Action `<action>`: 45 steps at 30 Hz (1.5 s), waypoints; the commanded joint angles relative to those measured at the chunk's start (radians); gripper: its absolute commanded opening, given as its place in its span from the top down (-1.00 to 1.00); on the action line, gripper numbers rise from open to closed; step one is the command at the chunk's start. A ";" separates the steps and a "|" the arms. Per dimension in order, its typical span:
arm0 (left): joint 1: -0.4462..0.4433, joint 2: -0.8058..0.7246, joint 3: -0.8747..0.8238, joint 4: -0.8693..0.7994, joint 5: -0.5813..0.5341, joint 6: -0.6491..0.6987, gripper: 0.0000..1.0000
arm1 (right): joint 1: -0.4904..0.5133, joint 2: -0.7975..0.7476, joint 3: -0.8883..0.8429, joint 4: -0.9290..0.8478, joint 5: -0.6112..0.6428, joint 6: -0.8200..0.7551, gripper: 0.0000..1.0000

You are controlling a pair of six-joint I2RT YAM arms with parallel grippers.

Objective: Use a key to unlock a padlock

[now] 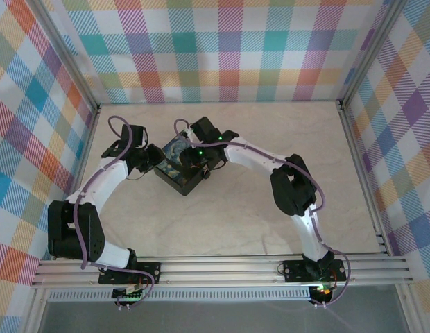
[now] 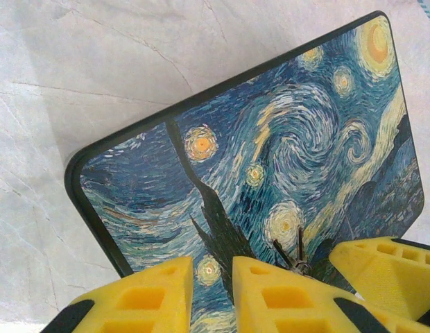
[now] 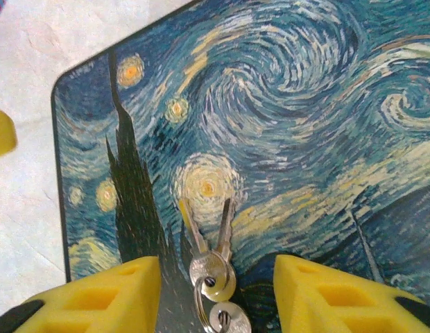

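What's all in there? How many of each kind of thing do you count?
Painted starry-night box: 1
Silvery keys: 2
Robot arms: 2 (left arm, right arm)
Yellow-fingered tools: 2 (left tool, right tool)
Total: 7

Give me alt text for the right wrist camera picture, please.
Two small silvery keys on a ring lie on the box's starry-night lid, between the open yellow fingers of the right gripper. Pale table shows at the left.
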 commanded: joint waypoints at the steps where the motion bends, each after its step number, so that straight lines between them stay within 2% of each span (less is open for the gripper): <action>1: 0.018 -0.038 0.045 -0.059 -0.006 0.027 0.57 | 0.045 -0.007 0.026 -0.089 0.085 -0.101 0.05; 12: 0.057 -0.081 0.060 -0.096 0.040 0.060 0.56 | 0.069 0.054 0.046 -0.076 0.182 -0.216 0.09; 19: 0.061 -0.058 0.072 -0.101 0.062 0.084 0.56 | 0.075 0.061 0.002 -0.045 0.206 -0.278 0.28; 25: 0.061 -0.044 0.088 -0.112 0.097 0.113 0.55 | 0.070 0.009 -0.137 0.049 0.236 -0.303 0.53; 30: 0.056 -0.015 0.050 -0.064 0.237 0.104 0.55 | 0.043 -0.096 -0.289 0.224 0.157 -0.275 0.64; 35: 0.015 -0.002 0.017 -0.047 0.244 0.104 0.55 | 0.022 -0.162 -0.379 0.359 0.066 -0.263 0.70; 45: -0.008 0.064 0.003 0.058 0.286 0.003 0.54 | 0.002 -0.215 -0.443 0.443 -0.024 -0.247 0.78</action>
